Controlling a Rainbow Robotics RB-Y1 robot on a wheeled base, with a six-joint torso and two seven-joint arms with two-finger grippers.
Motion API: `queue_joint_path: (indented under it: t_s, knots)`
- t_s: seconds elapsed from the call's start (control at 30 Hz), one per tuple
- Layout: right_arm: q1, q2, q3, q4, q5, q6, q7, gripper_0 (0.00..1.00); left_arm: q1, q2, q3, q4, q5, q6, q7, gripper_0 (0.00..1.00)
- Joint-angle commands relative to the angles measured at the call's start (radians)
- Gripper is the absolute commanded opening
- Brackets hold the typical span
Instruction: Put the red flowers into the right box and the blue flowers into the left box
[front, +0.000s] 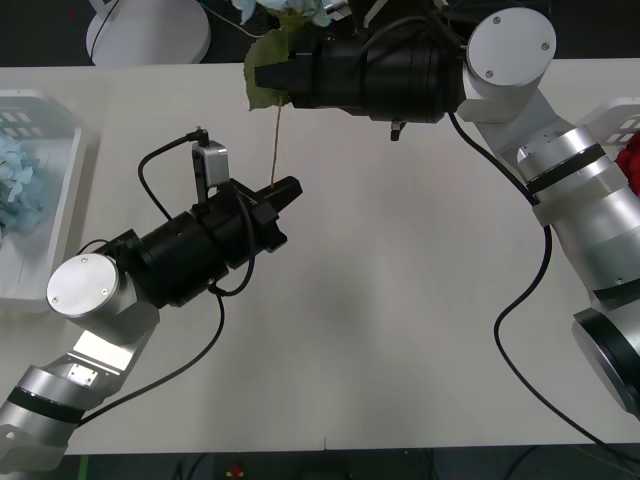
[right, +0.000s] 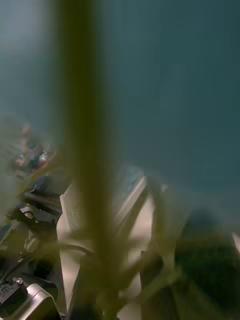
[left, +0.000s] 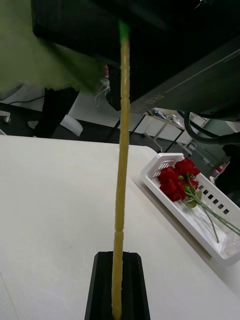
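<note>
A blue flower (front: 285, 12) with a broad green leaf (front: 265, 62) hangs above the table's far middle, and its thin stem (front: 273, 140) runs straight down. My right gripper (front: 260, 75) is opening around it at the leaf. My left gripper (front: 288, 190) is shut on the stem's lower end, and the stem (left: 121, 175) rises from between its black fingers (left: 135, 285). The left box (front: 66, 190) at the far left holds blue flowers (front: 18, 185). The right box (front: 612, 112) at the right edge holds red flowers (front: 631, 160); the left wrist view shows these roses (left: 176, 181) in that box (left: 165, 161).
A white rounded object (front: 150, 35) stands beyond the table's far left edge. Black cables (front: 520, 300) hang from both arms over the table. The right wrist view has a blurred stem (right: 82, 150) close to the lens.
</note>
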Motion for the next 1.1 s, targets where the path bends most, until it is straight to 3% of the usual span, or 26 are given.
queue_joint_path:
  t_s: [0.03, 0.33, 0.47, 0.73, 0.9, 1.1]
  knots:
    - [-0.055, -0.018, 0.009, -0.011, -0.032, -0.021, 0.012, 0.99, -0.032, -0.008, 0.022, -0.037, 0.020, -0.007, -0.024, 0.00]
    - [-0.055, -0.126, 0.009, -0.011, -0.071, -0.011, 0.033, 1.00, -0.033, 0.094, 0.144, -0.035, 0.046, 0.030, -0.015, 0.00]
    - [-0.055, -0.192, 0.009, -0.011, -0.075, 0.040, 0.046, 1.00, -0.033, 0.157, 0.232, -0.034, 0.023, 0.063, 0.092, 0.00]
    - [-0.052, -0.383, 0.009, -0.011, -0.101, 0.224, 0.150, 1.00, -0.055, 0.237, 0.513, 0.078, -0.179, 0.236, 0.273, 0.00]
    - [-0.023, -0.517, 0.009, -0.011, -0.148, 0.330, 0.308, 1.00, -0.105, 0.252, 0.691, 0.190, -0.328, 0.391, 0.399, 0.00]
    - [0.046, -0.649, 0.009, -0.028, -0.240, 0.396, 0.585, 1.00, -0.141, 0.312, 0.824, 0.249, -0.586, 0.458, 0.589, 0.00]
